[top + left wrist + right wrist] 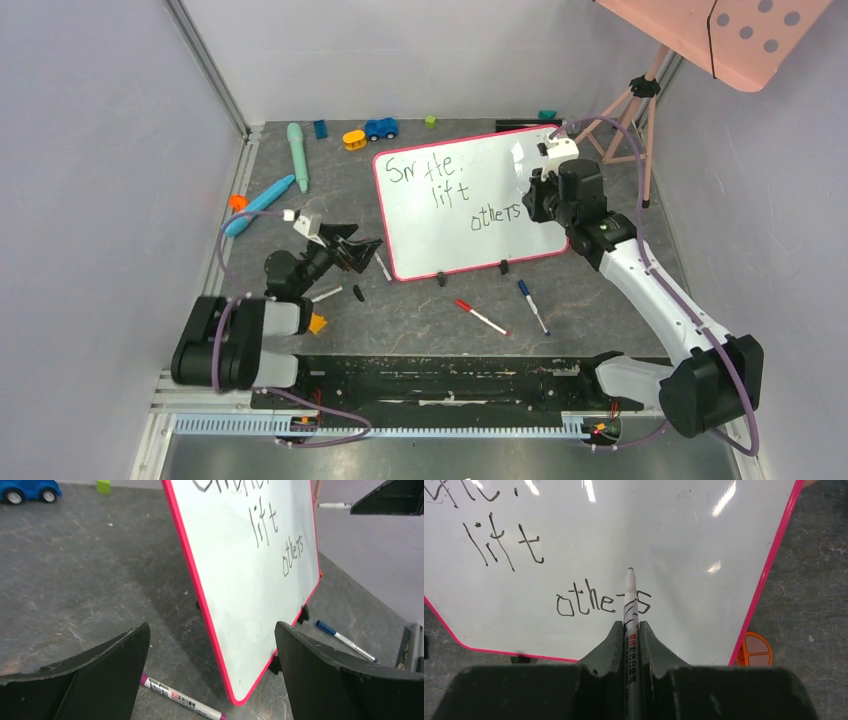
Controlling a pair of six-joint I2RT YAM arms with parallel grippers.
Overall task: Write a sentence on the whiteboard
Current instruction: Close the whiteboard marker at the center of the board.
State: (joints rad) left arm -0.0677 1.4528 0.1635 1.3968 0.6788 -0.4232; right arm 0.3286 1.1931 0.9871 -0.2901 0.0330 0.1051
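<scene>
The whiteboard (455, 235) with a pink-red frame stands propped in the middle of the table. It also shows in the left wrist view (240, 605) and the right wrist view (674, 540). The sentence (450, 190) is in black marker in three staggered lines; "lift" (504, 547) and "others" (589, 605) show close up. My right gripper (532, 196) is shut on a black marker (631, 605), its tip just off the board past the last word. My left gripper (372, 246) is open and empty at the board's lower left corner (239, 698).
A purple-capped marker (180, 700) lies under the left gripper. A red marker (482, 317) and a blue marker (533, 306) lie in front of the board. Toys, including a blue car (381, 128), sit at the back. A tripod (640, 120) carries a salmon-pink panel (745, 35).
</scene>
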